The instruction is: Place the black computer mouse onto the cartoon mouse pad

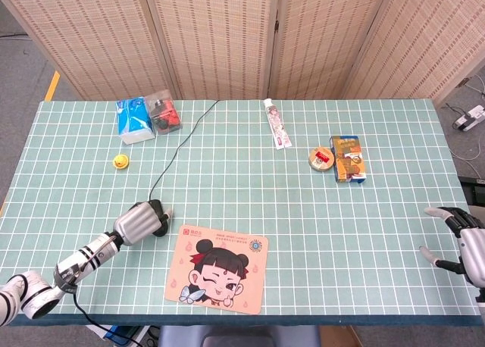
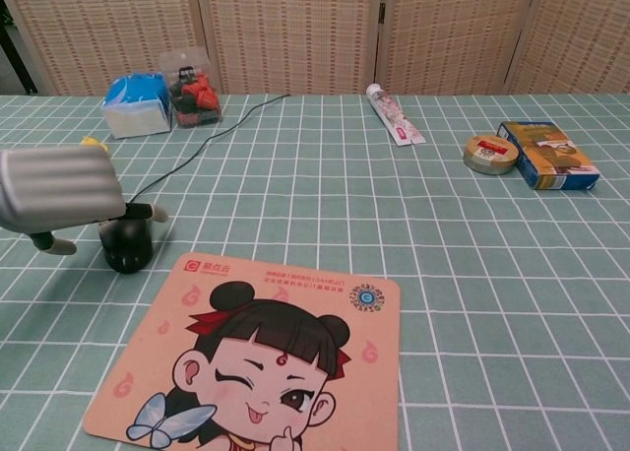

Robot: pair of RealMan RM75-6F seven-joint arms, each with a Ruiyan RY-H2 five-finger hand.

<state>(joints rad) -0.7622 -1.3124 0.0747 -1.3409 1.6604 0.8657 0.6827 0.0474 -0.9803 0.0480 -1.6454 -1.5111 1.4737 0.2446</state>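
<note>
The left hand (image 2: 59,187) sits right over the black mouse (image 2: 127,244), fingers (image 2: 148,213) at either side of its far end, though I honestly can't tell whether they're actually clamped on it or just resting there. The mouse is on the green gridded desk (image 1: 303,203), just off the far-left corner of the cartoon mouse pad (image 2: 261,357), not on it, and its thin black cable (image 1: 178,146) runs away toward the far edge. Way over on the near right, the right hand (image 1: 458,241) is empty with its fingers (image 1: 428,253) spread apart. Further out: a blue tissue pack (image 1: 134,120) and a clear box of red bits (image 1: 164,112) at the far left, a tiny yellow duck (image 1: 120,161) near them, a tube (image 1: 278,124) far middle, plus a tape roll (image 1: 322,159) touching or nearly touching an orange-and-blue box (image 1: 348,158) on the right.
</note>
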